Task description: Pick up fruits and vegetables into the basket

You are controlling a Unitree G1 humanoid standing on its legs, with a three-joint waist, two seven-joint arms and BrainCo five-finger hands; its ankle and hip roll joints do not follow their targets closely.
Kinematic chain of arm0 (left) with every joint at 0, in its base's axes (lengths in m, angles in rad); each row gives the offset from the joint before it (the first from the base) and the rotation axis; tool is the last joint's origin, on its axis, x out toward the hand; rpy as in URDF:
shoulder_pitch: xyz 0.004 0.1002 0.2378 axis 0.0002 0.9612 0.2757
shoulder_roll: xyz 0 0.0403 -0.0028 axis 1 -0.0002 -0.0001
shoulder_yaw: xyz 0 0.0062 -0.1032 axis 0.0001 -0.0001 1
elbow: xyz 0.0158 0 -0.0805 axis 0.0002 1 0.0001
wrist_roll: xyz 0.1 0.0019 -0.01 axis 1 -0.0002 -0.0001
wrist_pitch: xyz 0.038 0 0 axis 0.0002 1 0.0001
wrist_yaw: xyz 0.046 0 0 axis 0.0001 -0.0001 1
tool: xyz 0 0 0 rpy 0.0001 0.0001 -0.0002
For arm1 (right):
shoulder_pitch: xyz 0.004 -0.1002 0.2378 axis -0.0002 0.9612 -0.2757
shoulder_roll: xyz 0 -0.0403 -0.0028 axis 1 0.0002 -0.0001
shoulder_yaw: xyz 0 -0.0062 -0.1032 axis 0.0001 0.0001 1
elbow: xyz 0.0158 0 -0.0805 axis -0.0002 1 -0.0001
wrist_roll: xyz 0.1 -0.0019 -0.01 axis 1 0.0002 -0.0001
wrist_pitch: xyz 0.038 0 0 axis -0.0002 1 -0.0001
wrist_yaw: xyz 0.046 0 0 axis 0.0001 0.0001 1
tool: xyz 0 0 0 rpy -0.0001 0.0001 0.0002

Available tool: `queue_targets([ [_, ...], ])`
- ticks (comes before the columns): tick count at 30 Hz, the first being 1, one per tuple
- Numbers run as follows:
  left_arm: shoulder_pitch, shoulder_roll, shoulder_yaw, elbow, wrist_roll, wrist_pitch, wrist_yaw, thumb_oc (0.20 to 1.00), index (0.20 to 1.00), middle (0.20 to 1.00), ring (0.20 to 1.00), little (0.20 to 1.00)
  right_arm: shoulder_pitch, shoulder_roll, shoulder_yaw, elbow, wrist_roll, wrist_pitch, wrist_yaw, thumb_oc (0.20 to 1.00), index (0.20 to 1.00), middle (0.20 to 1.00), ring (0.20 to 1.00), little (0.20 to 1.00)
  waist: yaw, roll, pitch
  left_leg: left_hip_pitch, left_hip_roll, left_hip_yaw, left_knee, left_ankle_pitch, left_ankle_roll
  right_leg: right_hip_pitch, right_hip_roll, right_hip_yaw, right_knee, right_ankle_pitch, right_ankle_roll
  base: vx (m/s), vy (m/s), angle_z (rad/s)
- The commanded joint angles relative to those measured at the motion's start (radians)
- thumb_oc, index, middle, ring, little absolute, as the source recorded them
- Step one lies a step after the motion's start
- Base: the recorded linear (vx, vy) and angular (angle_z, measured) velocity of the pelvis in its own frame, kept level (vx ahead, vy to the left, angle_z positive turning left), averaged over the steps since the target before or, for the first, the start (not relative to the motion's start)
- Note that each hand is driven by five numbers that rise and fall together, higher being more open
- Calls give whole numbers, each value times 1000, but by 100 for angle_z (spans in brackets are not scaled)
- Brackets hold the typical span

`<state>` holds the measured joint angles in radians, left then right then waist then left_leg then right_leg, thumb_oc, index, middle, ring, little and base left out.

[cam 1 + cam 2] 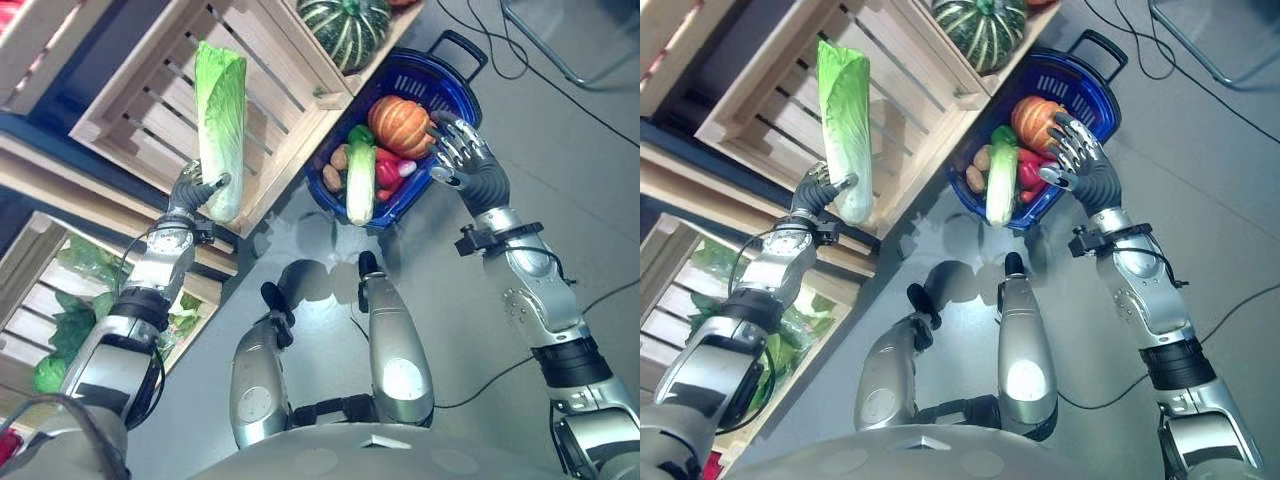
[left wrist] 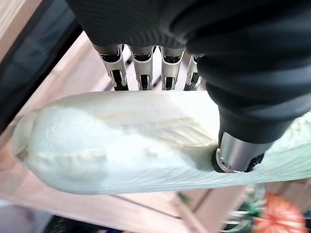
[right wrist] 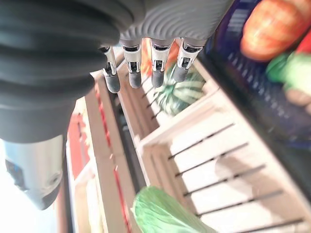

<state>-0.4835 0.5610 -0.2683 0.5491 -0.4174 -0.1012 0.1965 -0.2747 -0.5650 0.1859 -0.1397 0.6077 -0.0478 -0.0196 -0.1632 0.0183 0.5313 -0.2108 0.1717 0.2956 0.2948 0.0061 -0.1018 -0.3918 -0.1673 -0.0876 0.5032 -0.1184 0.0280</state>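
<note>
A grey floor carries a blue basket — black-handled, loaded with an orange pumpkin, a pale cabbage, potatoes and red peppers. Just beside the basket stands a slatted wooden crate; a green striped squash lies in the next crate behind the basket — leafy greens fill a lower one.

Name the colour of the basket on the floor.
Blue plastic basket with a black handle; clearest in the left eye view.

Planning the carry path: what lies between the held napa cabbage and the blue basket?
In the left eye view, the wooden crate's corner stands between the napa cabbage in the left hand and the blue basket.
</note>
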Motion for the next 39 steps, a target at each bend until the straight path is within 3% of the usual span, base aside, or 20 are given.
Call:
queue_targets([
  [1,32,38,39,-119,95,-101,28,200,200,200,200,200,-38,57,36,-57,39,-10,-52,1000,1000,1000,1000,1000,18,-12,-112,20,-39,8,82,-127,48,125,-46,-40,-133,9,39,112,-68,15],
  [8,74,31,15,-293,246,-117,50,200,200,200,200,200,-71,154,91,-51,146,-3,-122,1000,1000,1000,1000,1000,78,-17,-189,121,-66,-22,10,-131,57,267,-49,-77,-232,32,64,111,-56,19],
  [17,71,5,-81,-412,394,-31,43,200,200,200,200,200,-136,239,191,14,162,8,-278,1000,1000,1000,1000,1000,135,-40,-291,206,-72,-32,-26,-154,69,369,-54,-105,-295,50,90,95,-46,12],
  [31,0,-24,-216,-452,567,73,6,200,200,200,200,200,-197,322,252,108,300,72,-367,1000,1000,1000,1000,1000,154,-55,-342,281,-78,-33,-81,-169,78,430,-54,-114,-339,61,112,19,-10,4],
  [39,-34,-29,-265,-477,683,71,-8,200,200,200,200,200,-210,353,296,146,393,124,-382,1000,1000,1000,1000,1000,157,-57,-349,295,-80,-32,-90,-173,82,439,-57,-113,-347,64,117,-1,0,0],
])
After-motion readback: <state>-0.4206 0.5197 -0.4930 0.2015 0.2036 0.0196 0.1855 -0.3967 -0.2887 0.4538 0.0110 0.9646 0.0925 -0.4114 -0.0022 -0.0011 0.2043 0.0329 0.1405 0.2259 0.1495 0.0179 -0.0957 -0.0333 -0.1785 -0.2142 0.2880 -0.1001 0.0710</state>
